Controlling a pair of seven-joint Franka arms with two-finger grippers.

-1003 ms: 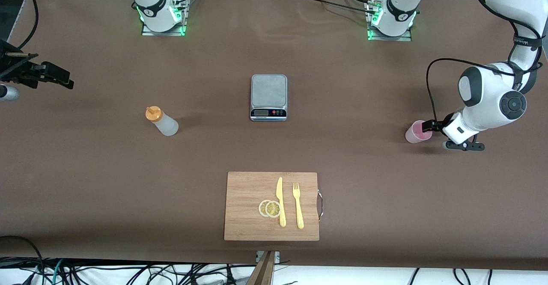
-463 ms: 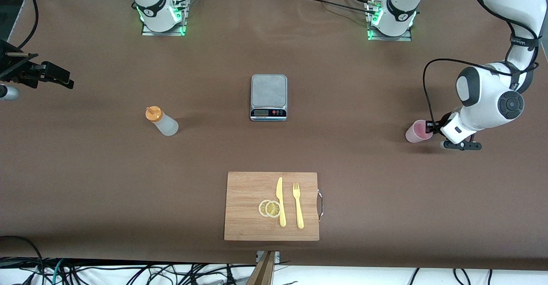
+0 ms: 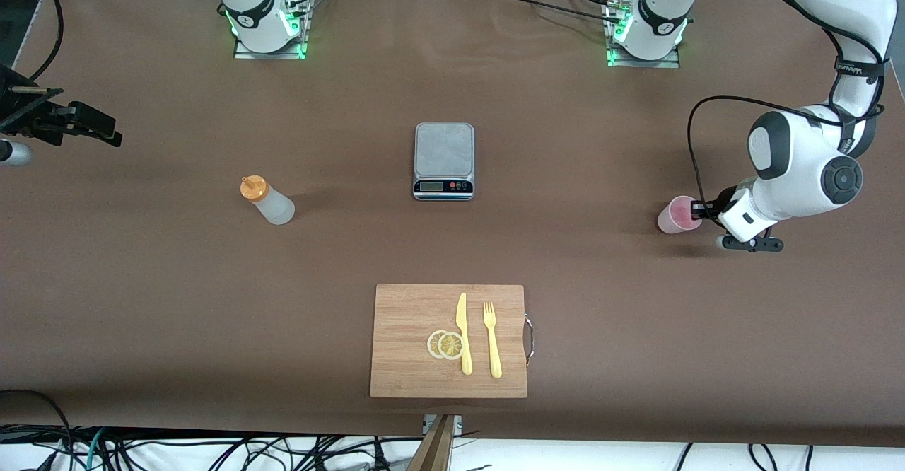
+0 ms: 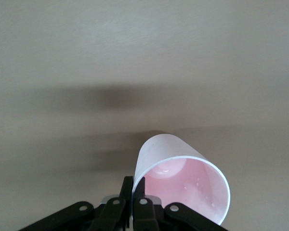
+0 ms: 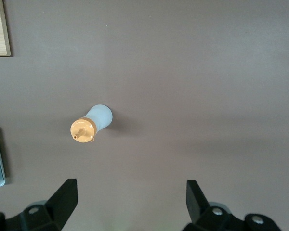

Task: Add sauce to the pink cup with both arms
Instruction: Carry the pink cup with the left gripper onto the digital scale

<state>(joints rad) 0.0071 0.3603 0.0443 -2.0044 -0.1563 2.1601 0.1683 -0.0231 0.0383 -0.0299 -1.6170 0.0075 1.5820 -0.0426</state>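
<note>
Table (image 3: pixel 141 301): I see brown cloth under everything.
Cutting board (image 3: pixel 410 344): well apart from both sets of fingers, carrying lemon slices (image 3: pixel 445 344), a knife (image 3: pixel 463 333) and a fork (image 3: pixel 492 340).
Scale (image 3: pixel 443 160): mid-table, between the two grippers.
Left gripper (image 3: pixel 698 209): at the left arm's end of the table, I see its fingers (image 4: pixel 127 195) pinching the wall of the pink cup.
Right gripper (image 5: pixel 130 199): fingers (image 5: pixel 62 197) spread wide, hanging high over the right arm's end; this arm waits.
Sauce (image 3: pixel 267 201): upright on the table, off from the right fingers toward mid-table, untouched.
Pink cup (image 3: pixel 677 216): rim clamped between the left fingers; I cannot tell whether it is off the table.
</note>
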